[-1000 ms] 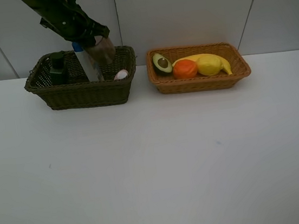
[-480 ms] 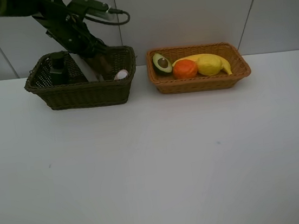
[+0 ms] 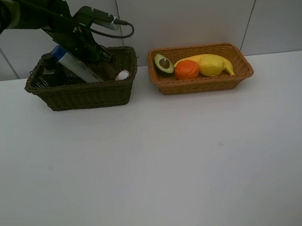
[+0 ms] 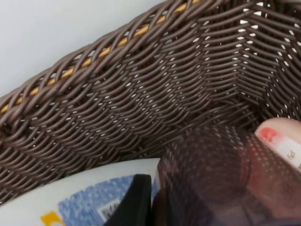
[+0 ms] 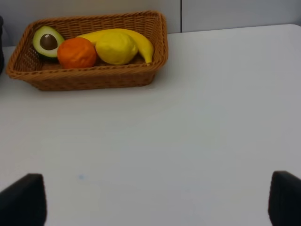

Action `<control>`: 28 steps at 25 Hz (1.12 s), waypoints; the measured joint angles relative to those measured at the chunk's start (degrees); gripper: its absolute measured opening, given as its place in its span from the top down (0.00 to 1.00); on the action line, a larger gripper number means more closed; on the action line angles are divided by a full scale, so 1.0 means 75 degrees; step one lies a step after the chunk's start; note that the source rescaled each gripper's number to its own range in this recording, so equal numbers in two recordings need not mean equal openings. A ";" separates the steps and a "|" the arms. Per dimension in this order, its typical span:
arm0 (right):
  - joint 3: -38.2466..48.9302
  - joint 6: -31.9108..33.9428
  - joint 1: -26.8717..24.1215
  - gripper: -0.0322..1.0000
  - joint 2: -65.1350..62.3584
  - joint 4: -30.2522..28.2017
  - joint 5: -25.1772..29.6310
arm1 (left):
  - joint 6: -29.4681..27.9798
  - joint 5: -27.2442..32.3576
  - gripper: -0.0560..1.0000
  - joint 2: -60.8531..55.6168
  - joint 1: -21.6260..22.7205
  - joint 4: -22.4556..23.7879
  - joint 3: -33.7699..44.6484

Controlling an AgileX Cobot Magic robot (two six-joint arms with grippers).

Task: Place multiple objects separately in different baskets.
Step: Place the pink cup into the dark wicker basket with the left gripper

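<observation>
The dark olive-brown basket holds the dark green square bottle, the white blue-capped bottle leaning left, and the pink white-capped bottle. My left gripper is down inside this basket, shut on the translucent mauve cup. One black finger sits between the cup and the white bottle, and the pink bottle is beside the cup. The orange-tan basket holds the avocado half, orange, lemon and banana. My right gripper is open and empty over the table.
The white table spreads in front of both baskets. A grey panelled wall stands close behind them. The left arm's cable loops above the dark basket's back rim.
My left gripper has gone down into the dark basket with the mauve cup. The white bottle has tipped from upright to leaning left.
</observation>
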 joint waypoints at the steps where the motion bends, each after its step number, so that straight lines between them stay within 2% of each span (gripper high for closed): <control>1: 0.0000 0.0000 0.0000 0.00 0.0000 0.0040 0.0000 | 0.0000 0.0000 0.95 0.0020 0.0000 0.0008 0.0000; 13: 0.0000 0.0000 0.0000 0.00 0.0000 0.0040 0.0000 | 0.0000 0.0000 0.95 0.0034 0.0000 0.0117 0.0000; 15: 0.0000 0.0000 0.0000 0.00 0.0000 0.0040 0.0000 | 0.0000 0.0000 0.92 0.0034 0.0000 0.0117 0.0000; 17: 0.0000 0.0000 0.0000 0.00 0.0000 0.0040 0.0000 | 0.0000 0.0000 0.80 0.0034 0.0000 0.0117 0.0000; 19: 0.0000 0.0000 0.0000 0.00 0.0000 0.0040 0.0000 | 0.0000 0.0000 0.54 0.0034 0.0000 0.0117 0.0000; 22: 0.0000 0.0000 0.0000 0.00 0.0000 0.0040 0.0000 | 0.0000 0.0000 0.28 0.0034 0.0000 0.0117 0.0000; 24: 0.0000 0.0000 0.0000 0.00 0.0000 0.0040 0.0000 | 0.0000 0.0000 0.19 0.0034 0.0007 0.0117 0.0000; 28: 0.0000 0.0000 0.0000 0.00 0.0000 0.0040 0.0000 | 0.0000 0.0000 0.15 0.0034 0.0007 0.0097 0.0000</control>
